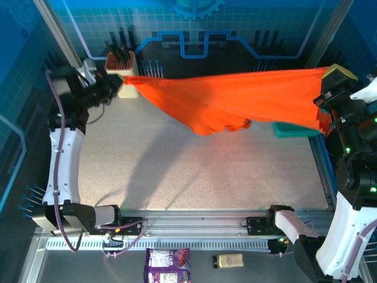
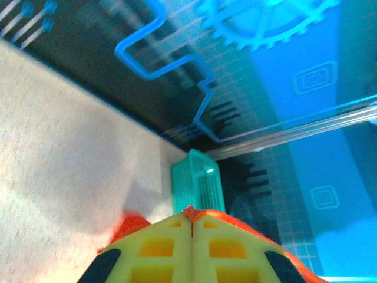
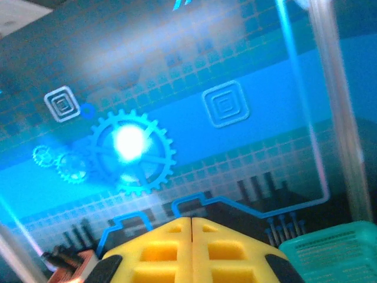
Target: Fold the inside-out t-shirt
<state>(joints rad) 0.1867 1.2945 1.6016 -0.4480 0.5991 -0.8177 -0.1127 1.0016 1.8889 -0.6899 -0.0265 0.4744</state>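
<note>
The inside-out t-shirt (image 1: 235, 100) is bright orange-red and hangs stretched in the air across the back of the table, sagging in the middle. My left gripper (image 1: 122, 75) is shut on its left end at the far left. In the left wrist view the yellow fingers (image 2: 171, 247) are pressed together, with orange cloth (image 2: 191, 212) poking out at the tip of the left gripper (image 2: 192, 219). My right gripper (image 1: 334, 75) holds the shirt's right end at the far right. Its jaws (image 3: 192, 220) are shut; the cloth is hidden in that wrist view.
A teal mesh basket (image 1: 291, 130) sits on the table at the back right, partly under the shirt, also seen from the wrists (image 2: 197, 183) (image 3: 336, 253). A purple packet (image 1: 168, 263) and a small tan packet (image 1: 230, 260) lie in front of the arm bases. The speckled tabletop (image 1: 194, 171) lies bare below the shirt.
</note>
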